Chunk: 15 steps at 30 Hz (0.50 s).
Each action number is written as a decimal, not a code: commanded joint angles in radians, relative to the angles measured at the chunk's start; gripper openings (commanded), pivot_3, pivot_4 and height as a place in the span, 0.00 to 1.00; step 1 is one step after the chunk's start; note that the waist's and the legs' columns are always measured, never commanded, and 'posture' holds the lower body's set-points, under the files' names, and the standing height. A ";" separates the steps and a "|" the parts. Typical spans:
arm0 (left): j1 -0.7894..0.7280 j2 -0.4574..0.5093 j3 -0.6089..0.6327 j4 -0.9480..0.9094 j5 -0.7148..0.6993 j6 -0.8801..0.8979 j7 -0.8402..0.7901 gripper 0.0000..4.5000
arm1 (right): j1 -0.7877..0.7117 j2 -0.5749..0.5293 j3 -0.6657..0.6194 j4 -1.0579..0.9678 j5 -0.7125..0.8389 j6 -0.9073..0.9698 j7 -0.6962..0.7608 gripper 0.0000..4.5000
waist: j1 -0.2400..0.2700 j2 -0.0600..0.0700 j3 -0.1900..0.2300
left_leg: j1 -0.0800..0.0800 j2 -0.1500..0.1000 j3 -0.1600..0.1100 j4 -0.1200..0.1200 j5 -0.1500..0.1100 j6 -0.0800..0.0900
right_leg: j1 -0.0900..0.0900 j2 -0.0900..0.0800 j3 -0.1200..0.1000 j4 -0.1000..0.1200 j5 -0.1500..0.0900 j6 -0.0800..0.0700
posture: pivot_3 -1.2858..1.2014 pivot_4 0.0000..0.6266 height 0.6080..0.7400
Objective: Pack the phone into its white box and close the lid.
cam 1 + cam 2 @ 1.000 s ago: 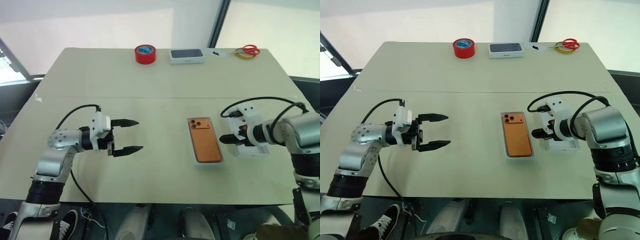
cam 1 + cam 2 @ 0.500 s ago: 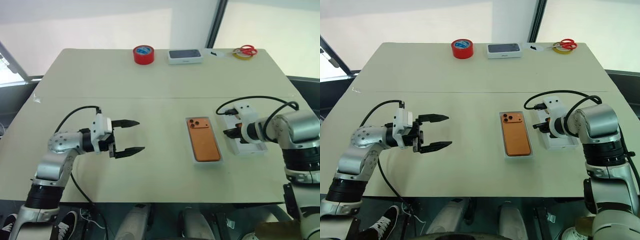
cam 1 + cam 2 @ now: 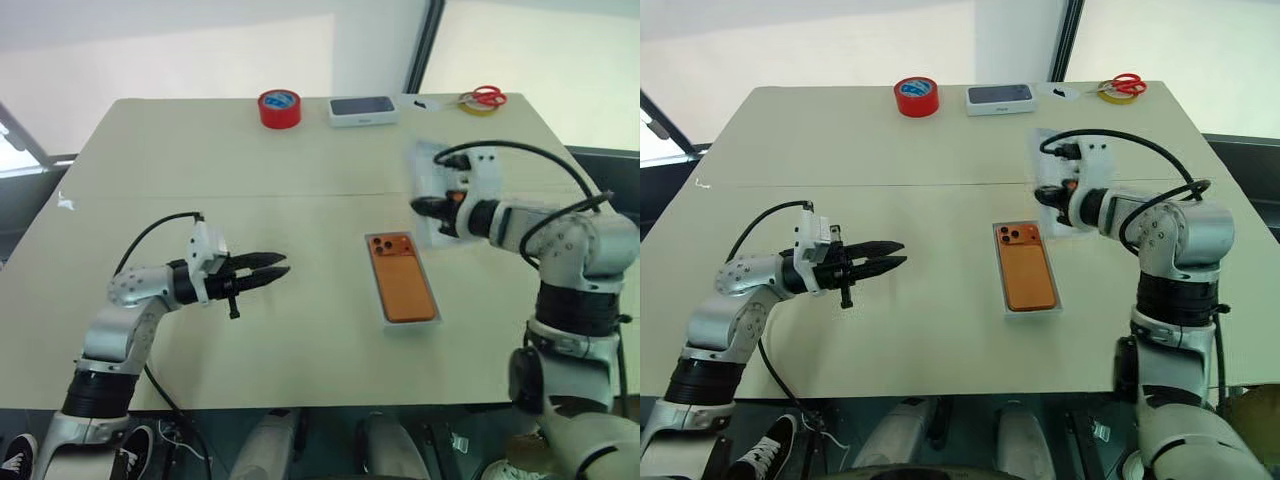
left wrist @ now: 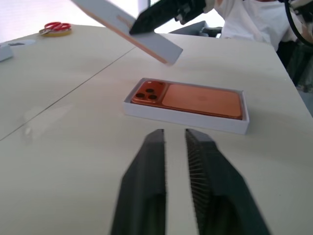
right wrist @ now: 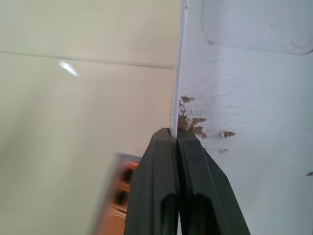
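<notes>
My right pincer (image 3: 1043, 197) grips the lid (image 3: 436, 190) by its edge, raised right of centre; my left pincer (image 3: 278, 266) is closing empty. The phone (image 3: 402, 277) lies in the white box (image 3: 384, 322), centre of the desk (image 3: 300, 190).

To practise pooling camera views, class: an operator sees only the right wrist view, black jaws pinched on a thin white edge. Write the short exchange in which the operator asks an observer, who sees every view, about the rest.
Operator: What is this white edge, and is it off the table?
Observer: It is the lid. The right gripper holds it tilted in the air, clear of the table.
Operator: I glimpse a blur of orange. Is the phone packed?
Observer: Yes, the phone lies flat in the white box, lenses up, nearer the robot than the lid.
Operator: Is the other arm in my way?
Observer: No. The left gripper hovers well to the left of the box, jaws closing on nothing.
</notes>
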 commanded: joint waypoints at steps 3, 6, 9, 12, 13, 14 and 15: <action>0.018 -0.031 0.009 -0.062 -0.015 0.017 0.066 0.02 | 0.007 0.257 -0.286 -0.115 0.232 0.175 -0.038 0.00 | 0.001 0.000 0.000 | 0.000 0.000 0.000 0.001 0.000 -0.001 | 0.000 0.000 0.001 0.002 0.000 0.000 | 0.52 0.24 1.00; 0.014 -0.035 0.009 -0.077 -0.018 0.033 0.086 0.02 | 0.028 0.370 -0.390 -0.103 0.453 0.256 -0.126 0.00 | 0.002 0.000 0.000 | 0.000 -0.001 0.000 0.002 -0.001 -0.003 | -0.002 0.000 0.002 0.007 0.000 -0.001 | 0.52 0.24 1.00; 0.018 -0.030 0.005 -0.092 -0.016 0.038 0.085 0.02 | 0.140 0.350 -0.318 -0.110 0.766 0.257 -0.224 0.00 | 0.002 0.001 -0.001 | 0.000 -0.001 0.000 0.002 -0.001 -0.003 | -0.003 0.000 0.002 0.008 0.000 -0.002 | 0.52 0.24 1.00; 0.024 -0.030 -0.009 -0.108 -0.014 0.037 0.079 0.02 | 0.273 0.237 -0.175 -0.086 1.019 0.237 -0.332 0.00 | -0.002 0.001 -0.001 | 0.000 -0.001 0.002 0.000 -0.001 -0.003 | -0.005 0.000 0.004 0.007 0.000 -0.002 | 0.52 0.24 1.00; 0.026 -0.031 -0.013 -0.112 -0.012 0.036 0.079 0.02 | 0.320 0.169 -0.095 -0.067 1.138 0.182 -0.393 0.00 | -0.002 0.001 -0.001 | 0.000 -0.001 0.002 0.000 -0.001 -0.003 | -0.005 0.000 0.004 0.007 0.000 -0.002 | 0.52 0.24 1.00; 0.029 -0.035 -0.022 -0.115 -0.007 0.035 0.081 0.02 | 0.352 0.122 -0.045 -0.060 1.196 0.147 -0.422 0.00 | -0.004 0.001 0.000 | -0.001 -0.001 0.002 0.000 -0.001 -0.003 | -0.005 -0.001 0.005 0.006 0.000 -0.002 | 0.52 0.24 1.00; 0.032 -0.040 -0.032 -0.119 -0.001 0.031 0.082 0.02 | 0.376 0.069 0.015 -0.050 1.283 0.087 -0.464 0.00 | -0.004 0.001 0.000 | -0.001 -0.001 0.003 0.000 -0.001 -0.003 | -0.005 -0.001 0.005 0.006 0.000 -0.002 | 0.52 0.24 1.00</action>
